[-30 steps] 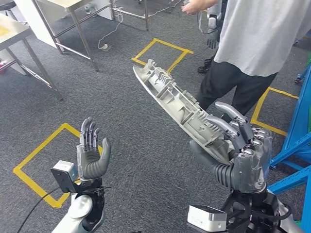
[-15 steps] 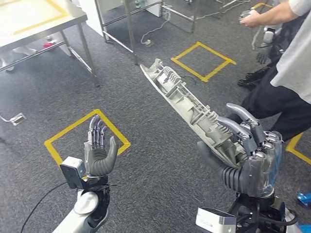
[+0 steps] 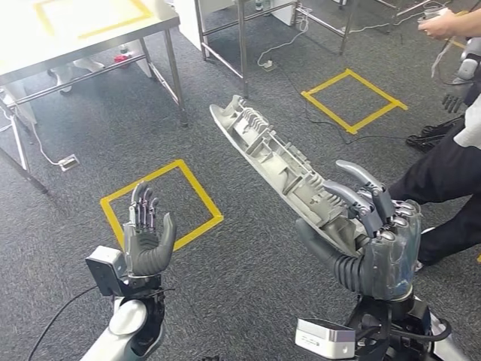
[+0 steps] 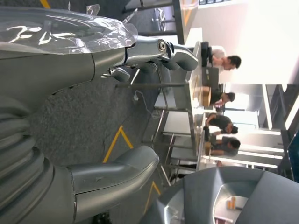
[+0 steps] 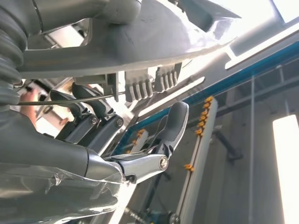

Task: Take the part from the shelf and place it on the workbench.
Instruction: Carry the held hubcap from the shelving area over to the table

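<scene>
Head view first, from the left side across. At the upper left of the frame stands a pale metal workbench [image 3: 85,26] with thin steel legs and yellow tape lines on its top. That is likely where the part has to go, and it is well apart from the robot. Below it, on the grey carpet, is a square of yellow tape [image 3: 161,204].

Low in the left part of the frame, the left hand [image 3: 144,241] is up with its palm showing and its fingers spread. It holds nothing. I think it waits there, free to help steady the load.

Across the middle runs the long grey plastic part with ribs and clips [image 3: 278,162]. It slants from the upper middle down to the lower right, up in the air and touching nothing else. The right hand [image 3: 368,241] grips its lower end, thumb under and fingers curled over the top edge. Gripping one end likely lets the far end tip down.

At the right edge, a person's dark trouser legs [image 3: 448,188] are near.
</scene>
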Available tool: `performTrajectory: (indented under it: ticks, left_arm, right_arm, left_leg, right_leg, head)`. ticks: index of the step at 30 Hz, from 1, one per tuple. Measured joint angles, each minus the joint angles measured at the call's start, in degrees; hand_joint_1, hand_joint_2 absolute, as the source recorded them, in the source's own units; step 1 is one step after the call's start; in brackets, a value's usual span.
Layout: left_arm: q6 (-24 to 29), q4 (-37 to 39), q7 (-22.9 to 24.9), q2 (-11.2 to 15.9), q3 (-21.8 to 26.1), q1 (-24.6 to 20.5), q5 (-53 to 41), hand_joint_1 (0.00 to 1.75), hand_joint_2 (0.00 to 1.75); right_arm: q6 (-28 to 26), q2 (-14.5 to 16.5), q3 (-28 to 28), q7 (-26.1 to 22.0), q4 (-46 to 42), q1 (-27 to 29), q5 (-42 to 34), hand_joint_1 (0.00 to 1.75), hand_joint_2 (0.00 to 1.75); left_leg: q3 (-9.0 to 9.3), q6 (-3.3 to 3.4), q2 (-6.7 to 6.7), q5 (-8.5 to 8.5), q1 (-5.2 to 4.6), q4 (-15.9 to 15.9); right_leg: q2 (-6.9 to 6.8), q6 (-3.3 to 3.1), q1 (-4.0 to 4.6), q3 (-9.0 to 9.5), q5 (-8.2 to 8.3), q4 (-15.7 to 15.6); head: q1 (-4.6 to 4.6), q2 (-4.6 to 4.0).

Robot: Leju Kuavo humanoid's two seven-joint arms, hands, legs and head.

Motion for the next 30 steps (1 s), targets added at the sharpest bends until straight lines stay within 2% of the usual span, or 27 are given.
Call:
performTrajectory:
  ticks: [2,3,6,7,8,10,11,12,13,14,15,16,18,19,20,21,22,23,24,25,26,27,28,29,30]
  left_arm:
    - [0.0,0.1,0.0,0.0,0.0,-0.2,0.0,0.00,1.75]
    - [0.0,0.1,0.0,0.0,0.0,-0.4,-0.1,0.00,1.75]
    - [0.0,0.1,0.0,-0.1,0.0,-0.4,-0.1,0.00,1.75]
    - [0.0,0.1,0.0,-0.1,0.0,-0.5,-0.1,0.00,1.75]
    - [0.0,0.1,0.0,-0.1,0.0,-0.6,-0.2,0.00,1.75]
    - [-0.1,0.2,0.0,-0.2,0.0,-0.7,-0.2,0.00,1.75]
    - [-0.2,0.3,0.0,-0.3,0.0,-0.8,-0.2,0.00,1.75]
    - [-0.3,0.4,0.0,-0.3,0.0,-0.7,-0.2,0.00,1.75]
    - [-0.3,0.4,0.0,-0.3,0.0,-0.7,-0.2,0.00,1.75]
    - [-0.3,0.5,0.0,-0.3,0.0,-0.7,-0.2,0.00,1.75]
    - [-0.3,0.5,0.0,-0.4,0.0,-0.7,-0.2,0.00,1.75]
    - [-0.3,0.5,0.0,-0.4,0.0,-0.7,-0.2,0.00,1.75]
    - [-0.3,0.6,0.0,-0.4,0.0,-0.8,-0.2,0.00,1.75]
    - [-0.3,0.6,0.0,-0.4,0.0,-0.8,-0.2,0.00,1.75]
    - [-0.3,0.6,0.0,-0.4,0.0,-0.8,-0.2,0.00,1.75]
    - [-0.3,0.7,0.0,-0.4,0.0,-0.8,-0.1,0.00,1.75]
    - [-0.3,0.7,0.0,-0.4,0.0,-0.8,-0.1,0.00,1.75]
    - [-0.3,0.8,0.0,-0.4,0.0,-0.9,-0.1,0.00,1.75]
    - [-0.3,0.9,0.0,-0.4,0.0,-1.1,0.0,0.00,1.75]
    - [-0.3,1.0,0.0,-0.4,0.0,-1.3,0.1,0.00,1.75]
    - [-0.3,1.1,0.0,-0.4,0.0,-1.6,0.2,0.00,1.75]
    - [-0.2,1.2,0.0,-0.4,0.0,-1.7,0.3,0.00,1.75]
    - [-0.2,1.3,0.0,-0.4,0.0,-1.6,0.4,0.00,1.75]
    - [-0.1,1.4,0.0,-0.4,0.0,-1.6,0.4,0.00,1.75]
    - [0.0,1.5,0.0,-0.3,0.0,-1.5,0.4,0.00,1.75]
  right_arm:
    - [0.1,0.0,0.0,0.0,0.0,0.0,0.0,1.75,1.75]
    - [0.1,0.0,0.0,0.0,0.0,0.0,0.0,1.75,1.75]
    - [0.1,0.0,0.0,0.0,0.0,-0.1,0.0,1.75,1.75]
    - [0.1,0.0,0.0,0.0,0.0,-0.1,0.0,1.75,1.75]
    - [0.1,0.0,-0.1,0.0,0.0,-0.1,0.0,1.75,1.75]
    - [0.1,-0.1,-0.1,-0.1,0.0,-0.1,0.0,1.75,1.75]
    - [0.1,-0.2,-0.2,-0.1,0.0,0.0,0.0,1.75,1.75]
    - [0.1,-0.2,-0.2,-0.1,0.0,0.0,0.0,1.75,1.75]
    - [0.1,-0.2,-0.2,-0.1,0.0,0.1,0.0,1.75,1.75]
    - [0.1,-0.2,-0.2,-0.1,0.0,0.1,0.0,1.75,1.75]
    - [0.1,-0.2,-0.2,-0.1,0.0,0.1,0.0,1.75,1.75]
    - [0.1,-0.2,-0.2,-0.1,0.0,0.1,0.0,1.75,1.75]
    - [0.1,-0.3,-0.3,-0.2,0.0,0.2,0.0,1.75,1.75]
    - [0.1,-0.3,-0.3,-0.2,0.0,0.2,0.0,1.75,1.75]
    - [0.1,-0.3,-0.4,-0.2,0.0,0.2,0.0,1.75,1.75]
    - [0.1,-0.3,-0.4,-0.2,0.0,0.1,0.0,1.75,1.75]
    - [0.0,-0.3,-0.4,-0.2,0.0,0.1,-0.1,1.75,1.75]
    - [0.0,-0.3,-0.4,-0.2,0.0,0.1,-0.2,1.75,1.75]
    - [-0.1,-0.4,-0.4,-0.3,0.1,0.0,-0.4,1.75,1.75]
    - [-0.2,-0.4,-0.5,-0.4,0.2,0.0,-0.7,1.75,1.75]
    - [-0.3,-0.4,-0.5,-0.5,0.3,-0.1,-1.0,1.75,1.75]
    - [-0.4,-0.4,-0.5,-0.5,0.5,-0.3,-1.4,1.75,1.75]
    - [-0.5,-0.4,-0.5,-0.6,0.6,-0.4,-1.7,1.75,1.75]
    - [-0.5,-0.4,-0.4,-0.6,0.7,-0.5,-1.8,1.75,1.75]
    - [-0.5,-0.4,-0.4,-0.5,0.8,-0.6,-2.0,1.75,1.75]
  left_leg:
    - [3.58,0.54,1.82,2.08,-0.43,-6.9]
    - [4.32,0.95,2.24,2.17,-0.67,-8.4]
    - [4.50,2.24,0.48,1.89,-0.88,-8.8]
    - [4.74,2.57,-0.15,1.94,-0.76,-9.1]
    - [5.00,2.99,-0.74,2.02,-0.59,-9.3]
    - [5.29,3.51,-1.87,2.04,-0.46,-9.5]
    - [5.30,3.71,-2.55,2.01,-0.54,-9.4]
    - [5.33,3.76,-3.28,1.98,-0.63,-9.4]
    - [5.38,3.80,-4.08,1.95,-0.73,-9.4]
    - [5.45,3.81,-4.87,1.93,-0.80,-9.3]
    - [5.57,3.79,-5.73,1.90,-0.84,-9.3]
    - [5.65,3.75,-6.53,1.84,-0.83,-9.2]
    - [5.47,3.46,-8.02,1.80,-0.89,-9.0]
    - [5.19,3.19,-8.68,1.88,-0.83,-8.9]
    - [4.91,2.87,-9.35,2.04,-0.76,-8.9]
    - [4.71,2.50,-10.13,2.23,-0.75,-8.9]
    - [4.55,2.16,-10.04,2.17,-0.84,-8.8]
    - [4.27,1.82,-9.13,1.75,-1.01,-8.1]
    - [3.30,1.46,-7.38,0.61,-1.11,-6.1]
    - [1.68,1.16,-5.06,-1.09,-1.01,-2.9]
    - [-0.43,0.87,-3.33,-2.91,-0.84,1.1]
    - [-2.66,0.65,-2.16,-4.53,-0.61,5.2]
    - [-4.12,0.52,-1.64,-5.21,-0.45,7.9]
    - [-4.60,0.43,-1.39,-4.94,-0.32,8.6]
    - [-3.76,0.42,-1.19,-3.63,-0.22,6.8]
  right_leg:
    - [-1.12,0.53,0.26,0.31,-0.39,0.0]
    - [-1.61,0.83,0.41,0.47,-0.58,0.0]
    - [-2.88,1.84,0.39,1.07,-1.12,-0.3]
    - [-2.13,2.17,0.26,1.04,-1.71,0.2]
    - [-0.70,2.41,0.15,0.41,-2.85,1.9]
    - [2.73,2.53,0.15,-2.85,-6.42,9.0]
    - [3.55,2.51,0.22,-5.06,-8.09,13.3]
    - [3.87,2.47,0.29,-6.88,-9.02,16.5]
    - [3.99,2.37,0.32,-7.85,-8.89,17.9]
    - [4.09,2.19,0.32,-7.95,-7.84,17.4]
    - [4.47,1.93,0.32,-6.91,-5.68,14.5]
    - [5.69,1.62,0.31,-5.31,-3.10,10.3]
    - [8.74,1.04,0.13,-2.21,0.16,2.9]
    - [9.70,0.88,0.12,-1.41,0.52,1.2]
    - [9.70,0.79,0.15,-1.02,0.31,0.7]
    - [8.97,0.67,0.08,-0.66,0.29,0.2]
    - [8.12,0.48,0.00,-0.41,0.41,0.0]
    - [7.30,0.28,-0.14,-0.11,0.54,-0.4]
    - [6.28,0.02,-0.25,0.19,0.66,-0.8]
    - [5.32,-0.14,-0.14,0.35,0.69,-1.0]
    - [4.40,-0.27,-0.06,0.38,0.66,-1.0]
    - [3.41,-0.37,0.03,0.38,0.59,-1.0]
    - [2.51,-0.38,0.06,0.39,0.51,-1.0]
    - [1.68,-0.37,0.06,0.43,0.41,-1.0]
    - [0.99,-0.29,0.05,0.52,0.29,-1.0]
  head:
    - [-0.42,0.00]
    - [-0.40,0.00]
    - [0.10,0.00]
    - [0.25,0.00]
    - [0.49,0.00]
    - [1.38,0.00]
    - [1.80,0.00]
    - [2.12,0.00]
    - [2.29,0.00]
    - [2.42,0.00]
    - [2.58,0.00]
    - [2.77,0.00]
    - [2.99,0.00]
    - [2.99,0.00]
    - [2.90,0.00]
    - [2.80,0.00]
    - [2.71,0.00]
    - [2.46,0.00]
    - [2.00,0.00]
    - [1.60,0.00]
    - [1.19,0.00]
    - [0.86,0.00]
    - [0.69,0.00]
    - [0.49,0.00]
    - [0.21,0.00]
